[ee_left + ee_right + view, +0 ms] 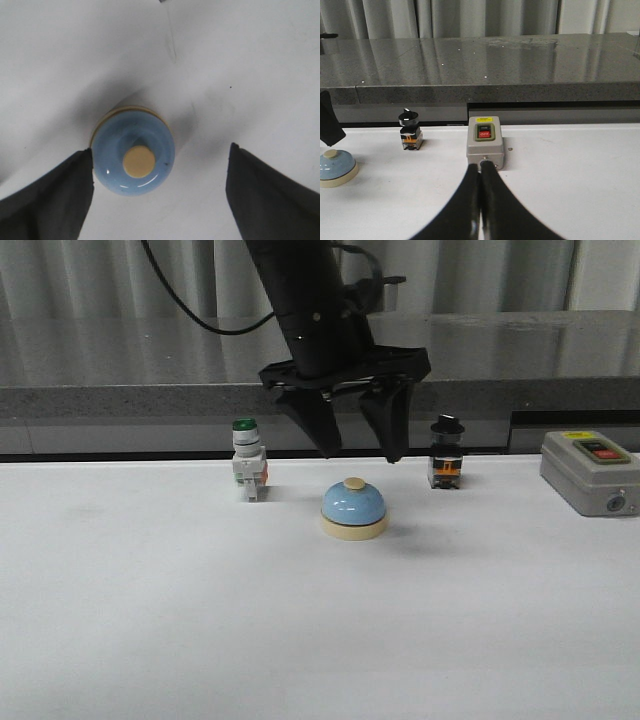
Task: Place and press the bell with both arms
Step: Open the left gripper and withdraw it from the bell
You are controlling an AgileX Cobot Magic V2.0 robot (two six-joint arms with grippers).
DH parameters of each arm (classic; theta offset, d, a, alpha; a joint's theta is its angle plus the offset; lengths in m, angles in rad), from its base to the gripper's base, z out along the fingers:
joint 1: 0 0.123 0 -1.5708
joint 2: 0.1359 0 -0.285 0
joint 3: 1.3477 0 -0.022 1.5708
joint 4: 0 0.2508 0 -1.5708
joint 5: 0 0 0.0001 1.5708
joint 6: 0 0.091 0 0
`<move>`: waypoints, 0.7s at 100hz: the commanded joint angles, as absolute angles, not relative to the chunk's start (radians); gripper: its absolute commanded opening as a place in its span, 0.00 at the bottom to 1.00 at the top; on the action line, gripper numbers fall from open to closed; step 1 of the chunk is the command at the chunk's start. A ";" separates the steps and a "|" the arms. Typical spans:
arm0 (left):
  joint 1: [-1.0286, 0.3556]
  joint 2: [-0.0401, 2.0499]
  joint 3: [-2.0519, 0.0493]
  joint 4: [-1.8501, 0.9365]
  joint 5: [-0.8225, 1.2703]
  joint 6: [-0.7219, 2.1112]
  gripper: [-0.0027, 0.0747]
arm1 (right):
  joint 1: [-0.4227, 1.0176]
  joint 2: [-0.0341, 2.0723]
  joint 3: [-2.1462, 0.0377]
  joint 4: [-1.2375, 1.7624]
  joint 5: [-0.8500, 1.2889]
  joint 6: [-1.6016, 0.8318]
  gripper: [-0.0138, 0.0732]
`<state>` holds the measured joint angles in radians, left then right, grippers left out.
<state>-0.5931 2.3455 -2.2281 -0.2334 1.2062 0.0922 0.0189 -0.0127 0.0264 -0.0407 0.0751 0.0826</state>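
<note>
The light-blue bell (354, 510) with its cream base and button stands upright on the white table (150, 620). My left gripper (362, 454) hangs open just above it, fingertips clear of the dome and holding nothing. In the left wrist view the bell (134, 159) lies below the left gripper (160, 150), closer to one finger (55, 195) than to the other. My right gripper (480, 166) is shut with nothing in it, well above the table off to the right. From there the bell (335, 167) shows at the view's edge. The right arm is out of the front view.
A green-capped white switch (247, 460) stands left of the bell and a black-knobbed switch (446, 452) to its right. A grey button box (590, 472) sits at the far right, just ahead of the right fingertips (485, 142). A grey stone ledge (120, 400) runs along the back.
</note>
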 commanded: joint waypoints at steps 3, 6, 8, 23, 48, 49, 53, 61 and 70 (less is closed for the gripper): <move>-0.596 2.270 -2.294 -0.257 1.202 0.061 0.54 | 0.015 -0.024 0.011 -0.055 -0.012 0.075 0.09; -0.596 2.268 -2.307 -0.257 1.209 0.059 0.46 | 0.015 -0.024 0.011 -0.055 -0.012 0.075 0.09; -0.596 2.268 -2.311 -0.257 1.211 0.059 0.40 | 0.015 -0.024 0.011 -0.055 -0.012 0.075 0.09; -0.595 2.242 -2.324 -0.252 1.209 0.035 0.01 | 0.015 -0.024 0.011 -0.055 -0.012 0.075 0.09; -0.561 2.151 -2.324 -0.167 1.229 0.000 0.01 | 0.015 -0.024 0.011 -0.055 -0.012 0.075 0.09; -0.559 2.148 -2.324 -0.165 1.232 0.000 0.01 | 0.015 -0.024 0.011 -0.055 -0.012 0.075 0.09; -0.543 2.128 -2.324 -0.151 1.241 -0.008 0.01 | 0.015 -0.024 0.011 -0.055 -0.012 0.075 0.09; -0.509 2.092 -2.324 -0.141 1.260 -0.011 0.01 | 0.015 -0.024 0.011 -0.055 -0.012 0.075 0.09; -0.470 2.050 -2.324 -0.137 1.272 -0.011 0.01 | 0.015 -0.024 0.011 -0.055 -0.012 0.075 0.09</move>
